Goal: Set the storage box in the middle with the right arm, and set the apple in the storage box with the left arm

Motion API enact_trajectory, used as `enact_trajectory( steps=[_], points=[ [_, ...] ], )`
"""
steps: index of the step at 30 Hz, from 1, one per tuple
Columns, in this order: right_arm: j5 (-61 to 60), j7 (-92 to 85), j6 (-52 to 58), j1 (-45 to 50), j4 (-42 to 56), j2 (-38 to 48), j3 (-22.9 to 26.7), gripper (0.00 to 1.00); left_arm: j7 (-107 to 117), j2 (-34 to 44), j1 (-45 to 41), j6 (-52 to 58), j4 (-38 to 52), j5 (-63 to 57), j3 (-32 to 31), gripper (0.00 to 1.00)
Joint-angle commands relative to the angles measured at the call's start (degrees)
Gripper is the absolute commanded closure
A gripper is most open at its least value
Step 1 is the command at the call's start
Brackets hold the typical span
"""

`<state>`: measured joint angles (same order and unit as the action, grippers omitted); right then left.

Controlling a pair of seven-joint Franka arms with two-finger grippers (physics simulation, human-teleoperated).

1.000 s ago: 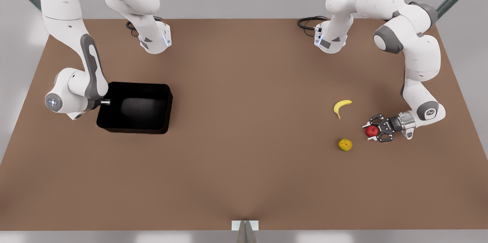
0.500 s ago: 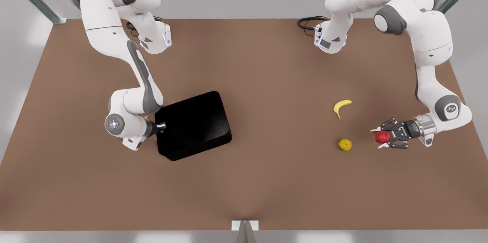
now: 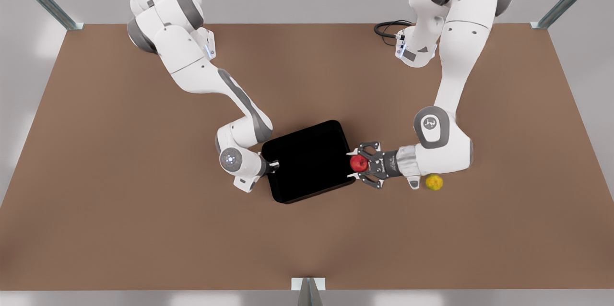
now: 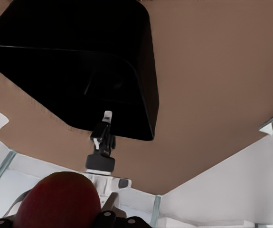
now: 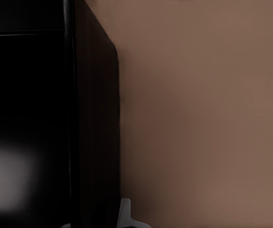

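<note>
Front view, left to right: the right claw [image 3: 274,165] pinches the storage box's [image 3: 309,162] wall, steadying it mid-counter [image 3: 120,229], so the left claw [image 3: 360,164], clamped on the apple [image 3: 358,163], can probably release it over the rim.

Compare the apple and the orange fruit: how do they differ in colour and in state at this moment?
The apple is red; the orange fruit is yellow-orange. The apple sits gripped in the left gripper at the storage box's rim; the orange fruit lies free on the table. Both are small and round.
</note>
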<state>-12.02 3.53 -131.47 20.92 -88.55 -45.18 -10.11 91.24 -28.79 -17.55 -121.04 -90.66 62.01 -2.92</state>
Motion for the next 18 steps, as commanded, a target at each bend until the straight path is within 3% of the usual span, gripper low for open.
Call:
enact_trajectory(
  steps=[1, 8, 9, 12, 14, 16, 18],
  points=[
    [-0.02, -0.01, -0.62, 0.00, -0.13, -0.09, 0.09, 0.02, 0.87, -0.30, -1.34, 0.81, 0.22, -8.31, 0.19, 0.79],
    [-0.02, -0.19, 0.25, -0.53, 0.13, 2.55, 0.09, 0.00, 8.87, -8.74, -14.18, -12.99, 4.80, -8.57, 0.19, 0.79],
    [-0.99, -0.45, 0.86, -0.79, 0.04, 3.95, 0.09, 0.00, 8.25, -9.00, -14.71, -13.96, 4.80, -9.01, 0.28, 0.00],
    [-1.17, -0.45, 5.52, -3.16, 0.22, 7.38, 0.35, 0.00, 8.17, -9.09, -14.97, -14.13, 4.80, -9.01, 0.28, 0.00],
    [-1.25, -0.27, 17.80, -7.28, 4.78, 10.54, 0.44, 0.00, 8.61, -8.74, -15.06, -13.96, 4.88, -11.20, 0.37, 0.00],
    [-0.99, -4.83, 32.41, -17.66, 5.32, 16.17, -0.27, 0.00, 8.43, -8.30, -15.15, -13.43, 4.88, -12.79, 0.28, 0.00],
    [5.94, -9.41, 45.68, -24.43, 4.88, 20.04, 1.58, 0.00, 7.82, -7.60, -15.15, -12.90, 5.49, -14.02, 0.46, 0.00]
  ],
)
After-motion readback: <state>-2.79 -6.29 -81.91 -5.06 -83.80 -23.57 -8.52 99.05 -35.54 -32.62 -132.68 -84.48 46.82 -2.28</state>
